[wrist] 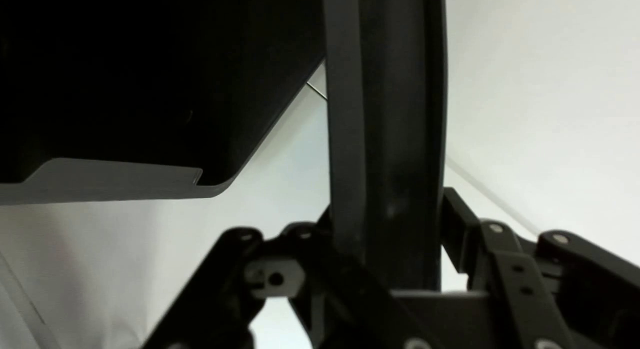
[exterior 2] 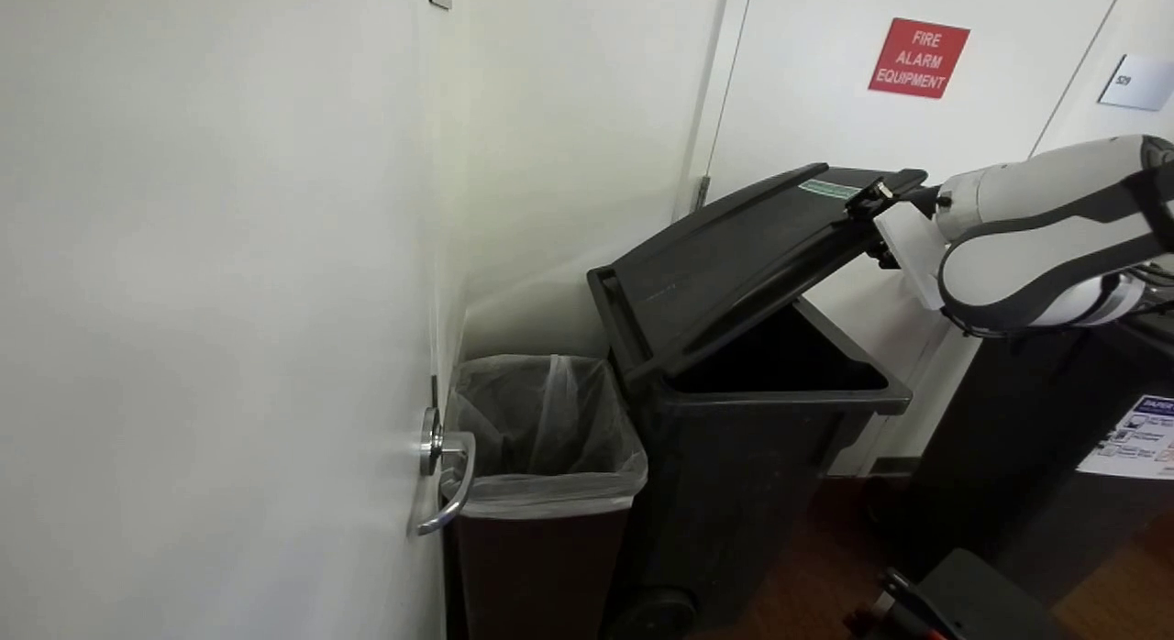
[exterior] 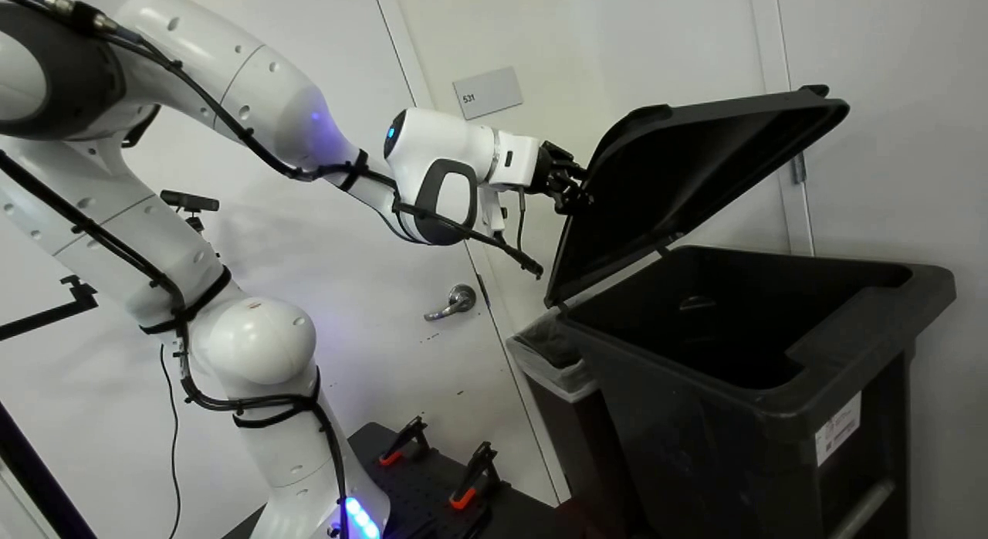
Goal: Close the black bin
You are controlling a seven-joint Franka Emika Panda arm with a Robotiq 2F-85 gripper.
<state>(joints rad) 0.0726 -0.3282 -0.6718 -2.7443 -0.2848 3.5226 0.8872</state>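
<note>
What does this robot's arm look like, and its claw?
The glossy white, smoothly rounded arm has dark-grey trim. Thin black cables run along it, held by black straps, and blue lights glow low down. The black, two-fingered claw is jointed and dotted with pale round studs.

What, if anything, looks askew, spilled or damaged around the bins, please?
I see no spill. The lid of the black wheeled bin slants open, but its edge is in the gripper, so that fits closing it. Small dark marks on the white door, below its lever handle, stand out, perhaps scuffs.
</note>
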